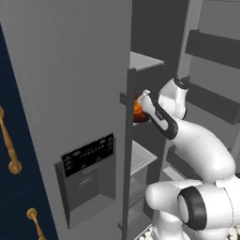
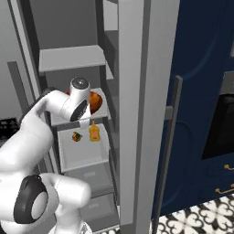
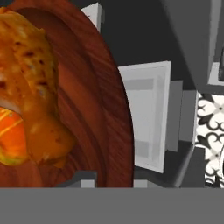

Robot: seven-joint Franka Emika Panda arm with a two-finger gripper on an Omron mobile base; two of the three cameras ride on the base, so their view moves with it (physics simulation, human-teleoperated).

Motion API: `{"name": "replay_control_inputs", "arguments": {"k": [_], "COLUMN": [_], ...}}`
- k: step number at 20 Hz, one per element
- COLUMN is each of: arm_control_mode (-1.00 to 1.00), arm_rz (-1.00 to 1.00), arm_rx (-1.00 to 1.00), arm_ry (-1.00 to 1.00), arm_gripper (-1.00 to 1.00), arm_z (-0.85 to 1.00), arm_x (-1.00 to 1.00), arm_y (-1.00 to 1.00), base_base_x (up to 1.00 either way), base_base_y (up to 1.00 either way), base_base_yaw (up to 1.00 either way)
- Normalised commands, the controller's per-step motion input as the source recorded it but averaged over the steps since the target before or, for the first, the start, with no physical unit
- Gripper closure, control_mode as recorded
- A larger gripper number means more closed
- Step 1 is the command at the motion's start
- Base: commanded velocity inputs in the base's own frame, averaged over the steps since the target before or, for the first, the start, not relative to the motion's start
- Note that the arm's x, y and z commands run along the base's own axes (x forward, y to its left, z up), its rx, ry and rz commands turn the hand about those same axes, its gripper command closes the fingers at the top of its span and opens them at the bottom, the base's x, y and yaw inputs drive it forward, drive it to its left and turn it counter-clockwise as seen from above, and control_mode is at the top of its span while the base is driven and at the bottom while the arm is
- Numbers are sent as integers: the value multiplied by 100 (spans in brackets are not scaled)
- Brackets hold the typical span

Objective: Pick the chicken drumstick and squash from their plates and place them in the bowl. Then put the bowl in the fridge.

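The fridge stands open, and my arm reaches into its compartment. The dark reddish-brown bowl is inside, just over a middle shelf; it also shows as bowl and bowl. In it lie the chicken drumstick and, partly under it, the orange squash. My gripper points down, shut on the bowl's near rim. Whether the bowl rests on the shelf I cannot tell. The plates are out of view.
The shelf below holds a yellow bottle and a small red-orange fruit. The fridge's door with the dispenser panel stands close on the left, the other door's edge on the right. Navy cabinets and a dark oven flank it.
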Motion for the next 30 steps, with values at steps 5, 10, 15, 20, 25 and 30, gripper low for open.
{"name": "replay_control_inputs", "arguments": {"k": [5, 10, 15, 20, 25, 30], "arm_control_mode": [-100, -100, -100, -100, -100, -100], "arm_rz": [1, 0, 0, 0, 0, 0], "arm_rx": [0, -2, -3, -3, -2, 0], "arm_ry": [5, 7, 3, 0, -6, -7], "arm_gripper": [100, 100, 100, -100, -100, -100], "arm_z": [-30, -35, -31, -13, 12, 37], "arm_x": [77, 64, 49, 45, 3, -61], "arm_y": [0, 0, 0, 10, 17, 1], "base_base_x": [0, 0, 0, 0, 0, 0], "base_base_y": [0, 0, 0, 0, 0, 0], "base_base_yaw": [0, 0, 0, 0, 0, 0]}}
